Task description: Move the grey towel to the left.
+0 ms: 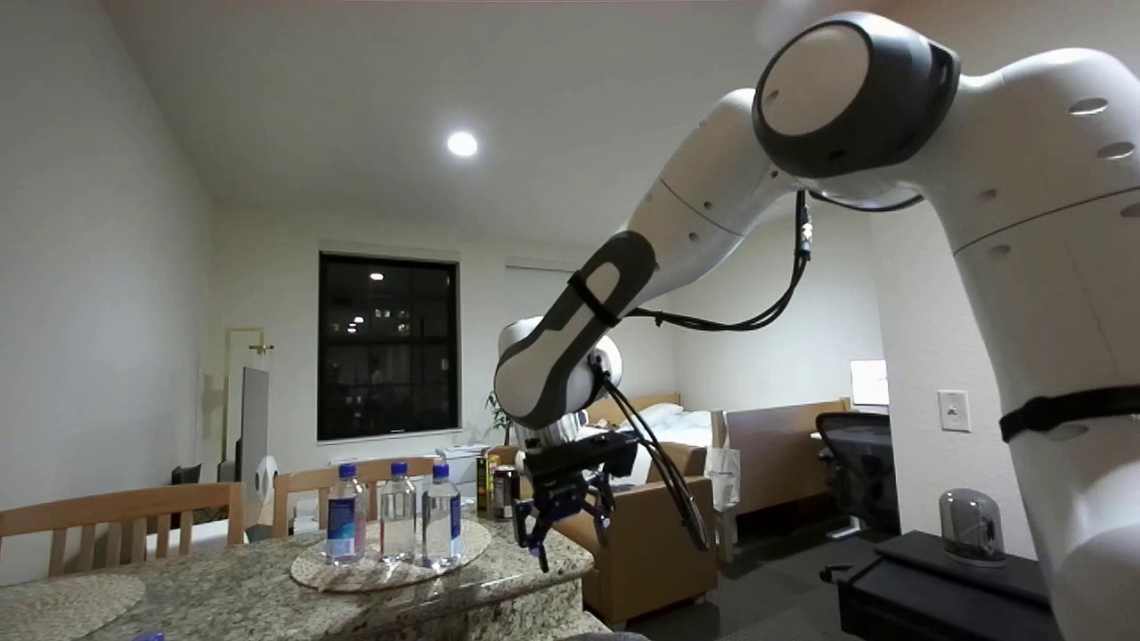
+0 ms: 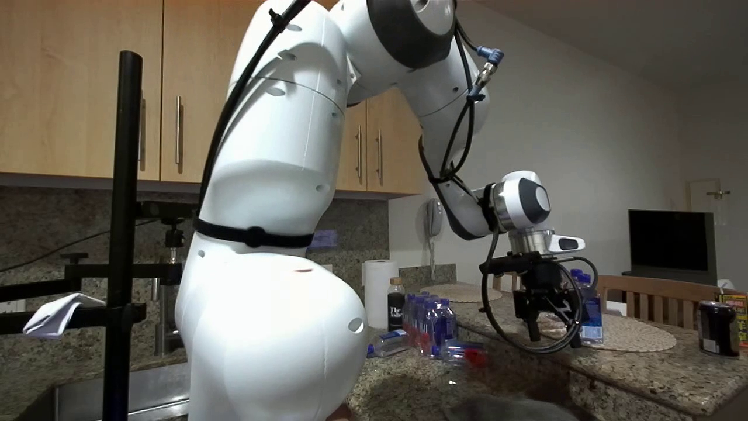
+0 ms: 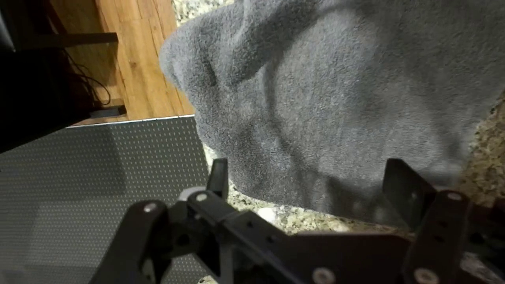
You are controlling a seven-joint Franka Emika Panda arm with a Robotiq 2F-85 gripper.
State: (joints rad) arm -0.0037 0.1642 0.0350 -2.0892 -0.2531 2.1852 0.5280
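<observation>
Close up in the wrist view, the gripper has its fingers spread wide apart, above the towel. One finger shows over the towel, and the other shows just beside it, by the edge of the low counter. The towel is grey and bumpy. It lies on the low counter, covers part of the edge and pokes out past it over the wood floor. Next to that is a dotted grey floor.

The wrist view shows a big part of the towel, but an exterior view shows just a dark, low lump, cut off at the bottom. That same view shows what the wrist view cannot: a gap under the gripper.

The white arm bends over from up high in both exterior views. Then comes the high counter. Near its long edge, three bottles stand on a round mat. In an exterior view the gripper and a black cable hide some of that. A dark can stands near the end edge, beside a bright box, in both exterior views.

More bottles crowd the far end of the low counter, by a paper roll. Two lie on their sides.

Farther back are wooden chairs, a dark window, a bed and a black screen.
</observation>
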